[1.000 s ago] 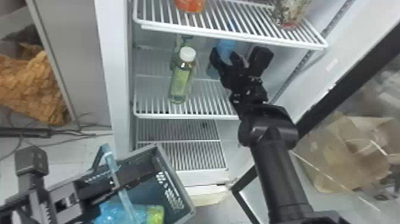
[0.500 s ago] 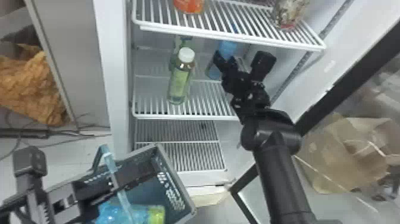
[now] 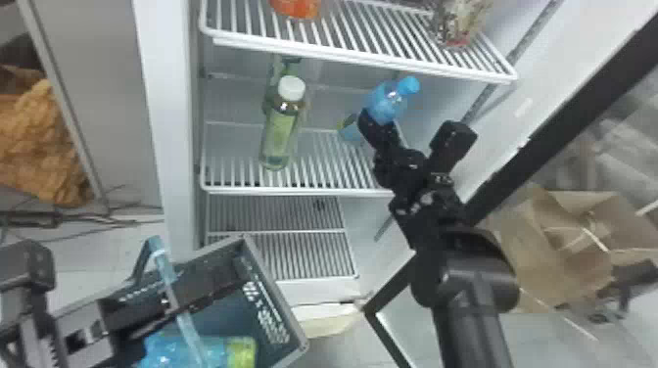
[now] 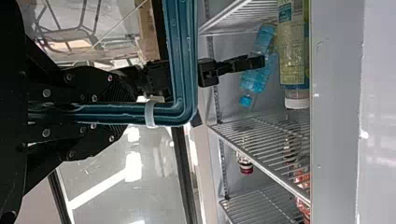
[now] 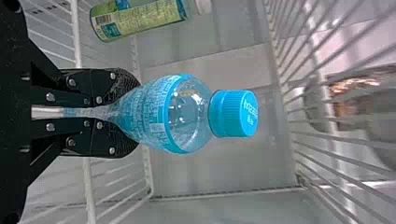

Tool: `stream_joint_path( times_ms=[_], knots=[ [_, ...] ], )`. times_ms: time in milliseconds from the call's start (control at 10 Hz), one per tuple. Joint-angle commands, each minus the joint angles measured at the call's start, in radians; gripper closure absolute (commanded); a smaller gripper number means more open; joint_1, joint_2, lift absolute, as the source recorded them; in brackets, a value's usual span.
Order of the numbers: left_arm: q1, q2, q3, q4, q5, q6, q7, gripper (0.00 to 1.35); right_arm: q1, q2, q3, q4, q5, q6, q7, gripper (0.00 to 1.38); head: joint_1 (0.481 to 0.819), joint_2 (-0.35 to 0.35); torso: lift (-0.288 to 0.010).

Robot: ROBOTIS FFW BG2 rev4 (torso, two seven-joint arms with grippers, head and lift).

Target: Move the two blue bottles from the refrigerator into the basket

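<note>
Blue-capped bottle: upper centre-right of the head view, inside the refrigerator; tilted, cap toward the upper right; contact between base and shelf impossible to tell.

Right gripper: beside the middle shelf's right end in the head view; fingers drawn in around the blue-capped bottle's body, below the shoulder, with cap and shoulder projecting past the tips in the right wrist view.

Second blue bottle: lower left of the head view, lying inside the basket, yellow-green end toward the right.

Left gripper: lower left of the head view, over the basket; fingers pressed close on the basket handle, white tie around the handle just beyond the tips.

Green-labelled bottle, white-capped: centre-left of the head view, upright on the middle shelf; another bottle behind.

Orange-red container: top edge, on the upper shelf.

Brown paper bag: right side of the head view.
</note>
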Motion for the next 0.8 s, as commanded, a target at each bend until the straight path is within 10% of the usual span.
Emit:
stream_joint_path(
  times_ms=[0,700],
  knots=[
    [0.001,0.0,-0.001,0.0,0.0,-0.003,0.0,1.2,0.077,-0.001,-0.024,-0.097,-0.006,-0.002,0.012,1.27,0.695,-0.35,-0.22],
    [0.006,0.0,-0.001,0.0,0.01,-0.015,0.0,1.2,0.47,-0.001,-0.036,-0.534,-0.15,0.096,0.09,1.27,0.695,-0.35,-0.22]
  ],
)
